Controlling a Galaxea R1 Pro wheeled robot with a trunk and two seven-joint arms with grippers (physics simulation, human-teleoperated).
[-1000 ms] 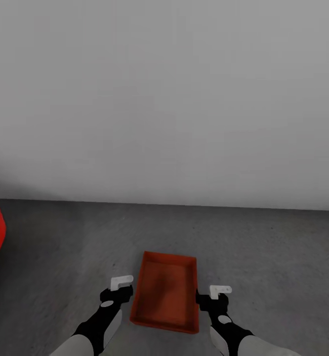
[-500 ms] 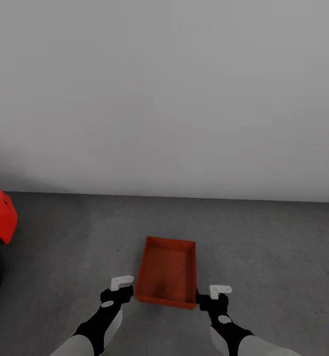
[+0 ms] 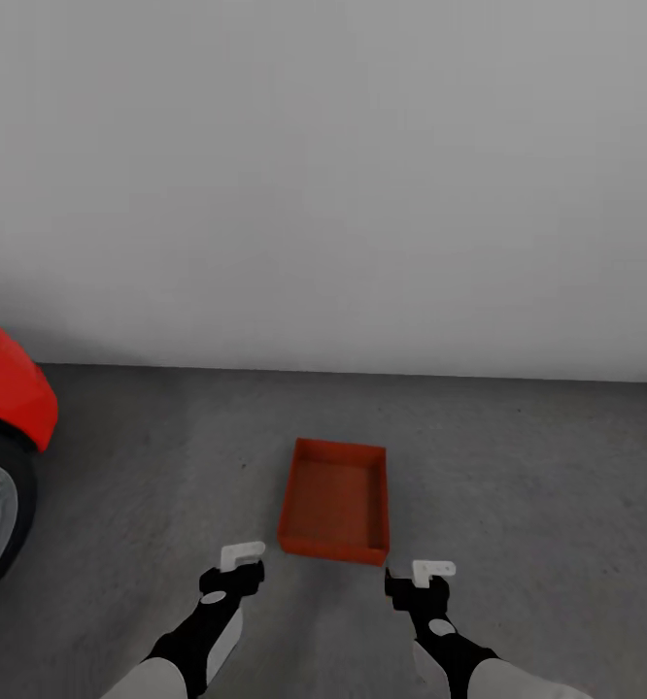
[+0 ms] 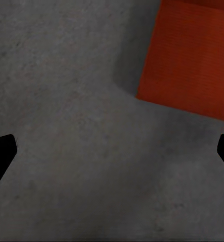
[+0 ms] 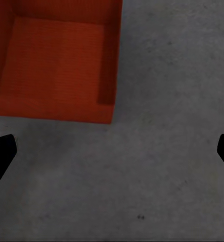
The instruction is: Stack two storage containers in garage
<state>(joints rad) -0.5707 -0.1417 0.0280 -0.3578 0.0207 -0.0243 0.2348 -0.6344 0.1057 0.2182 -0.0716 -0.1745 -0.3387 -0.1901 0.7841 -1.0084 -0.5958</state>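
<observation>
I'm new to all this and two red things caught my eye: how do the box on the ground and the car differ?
The container is a small, shallow, open orange-red tray lying whole on the floor ahead of both tools. The car is far larger, a brighter, glossier red, cut off at the left edge, with a dark wheel. Both rest on the grey floor near the pale wall.

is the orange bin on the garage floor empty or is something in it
Empty: the storage container sits upright on the floor, its bare orange bottom showing.

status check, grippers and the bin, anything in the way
Left gripper and right gripper open, empty. One storage container flat on the garage floor, ahead between the arms. Red car off to the left, not in the way.
</observation>
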